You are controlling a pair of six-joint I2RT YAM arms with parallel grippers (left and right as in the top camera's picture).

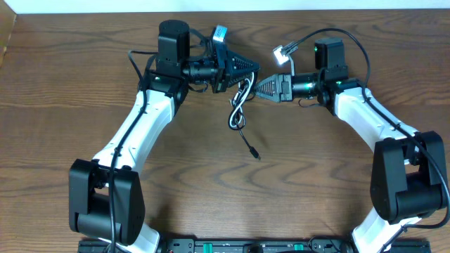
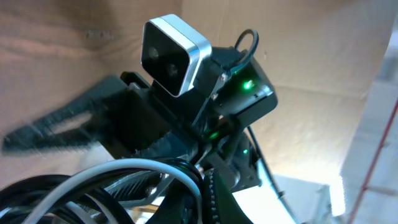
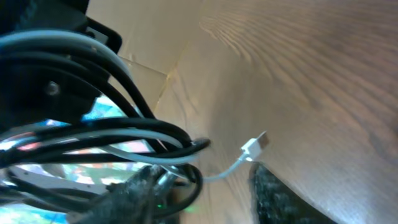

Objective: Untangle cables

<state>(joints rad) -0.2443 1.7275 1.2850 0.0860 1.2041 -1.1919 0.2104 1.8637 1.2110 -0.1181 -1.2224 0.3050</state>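
Note:
The black cable (image 1: 247,140) and the white cable (image 1: 234,116) hang as one tangled bundle between my two grippers at the top middle of the table. The black cable's plug end (image 1: 256,156) hangs above the wood. My left gripper (image 1: 253,68) is shut on the top of the bundle. In the left wrist view the white cable (image 2: 124,167) and black cable (image 2: 37,186) cross right over its jaws (image 2: 208,199). My right gripper (image 1: 259,88) is open beside the bundle. Its wrist view shows the jaws (image 3: 205,199) apart, a black loop (image 3: 193,180) at one finger and the white plug (image 3: 254,146) between them.
The wooden table (image 1: 316,183) runs out at a white strip along the far edge (image 1: 394,5). A cardboard box corner (image 1: 5,35) stands at the far left. The right arm's wrist camera (image 2: 171,53) faces the left wrist view closely.

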